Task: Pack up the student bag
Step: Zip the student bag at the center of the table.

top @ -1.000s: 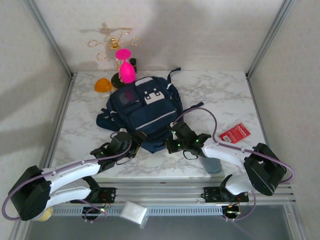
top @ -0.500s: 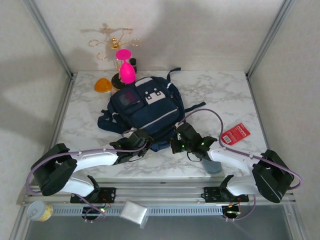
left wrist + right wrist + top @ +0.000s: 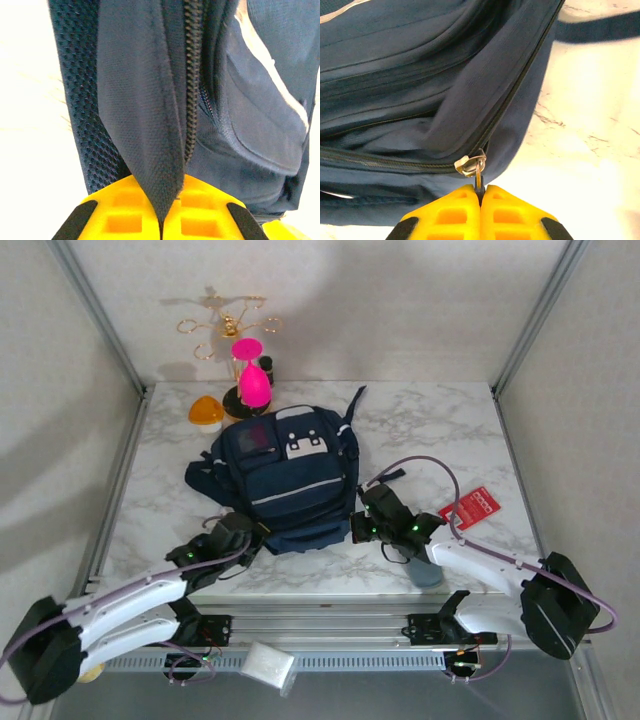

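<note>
The navy student bag [image 3: 285,475] lies flat on the marble table, its light patches toward the far end. My left gripper [image 3: 243,533] is at its near left corner, shut on a fold of the bag's fabric [image 3: 145,125] beside the zipper teeth [image 3: 192,75]. The yellow fingers [image 3: 120,215] pinch that fold. At the near right corner my right gripper [image 3: 363,526] is shut on the zipper pull [image 3: 479,181], which hangs from a metal slider [image 3: 469,165]. The zipper line [image 3: 520,85] runs away along the bag's edge.
A red packet [image 3: 470,507] lies right of the bag. An orange object [image 3: 206,411], a pink object [image 3: 252,385] and a gold stand [image 3: 225,325] stand at the far left. A grey object [image 3: 428,570] sits under the right arm near the front edge.
My left gripper has closed on the bag's fabric edge. The bag has turned and shifted left. The right gripper stays shut on the zipper pull and has moved slightly right.
</note>
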